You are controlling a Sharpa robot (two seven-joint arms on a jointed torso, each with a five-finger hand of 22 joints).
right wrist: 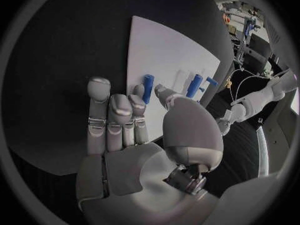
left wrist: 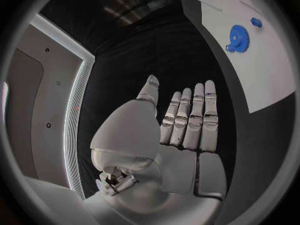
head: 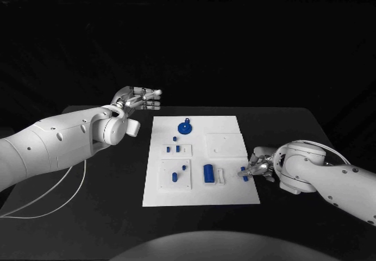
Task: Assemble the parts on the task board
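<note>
The right hand (head: pixel 261 165) rests at the task board's (head: pixel 227 196) right edge, near its front half. Its fingers (right wrist: pixel 119 117) stand curled and side by side, the thumb set slightly apart. A small blue peg (right wrist: pixel 148 87) lies on the board just past the fingertips; in the head view a small blue part (head: pixel 244 177) sits right at the fingers, on the board's right margin. Whether the fingers pinch it or merely touch it cannot be told.

Inward from that hand, the blue cylinder (head: pixel 208 173) lies on the board's front half, just left of a small white piece (head: pixel 221 175). Farther left, on a raised square plate at the board's front-left, lie two small blue pegs (head: pixel 175 176). Beyond them, toward the board's middle-left, sit more small blue pieces (head: pixel 177 148). The blue gear (head: pixel 184 128) lies near the board's far edge.

The left hand (head: pixel 139 99) is held above the tabletop (head: pixel 94 217), off the board's far-left corner and well apart from every part. Its fingers (left wrist: pixel 190 117) are straight and pressed together, the thumb (left wrist: pixel 149 91) a little apart, holding nothing.
</note>
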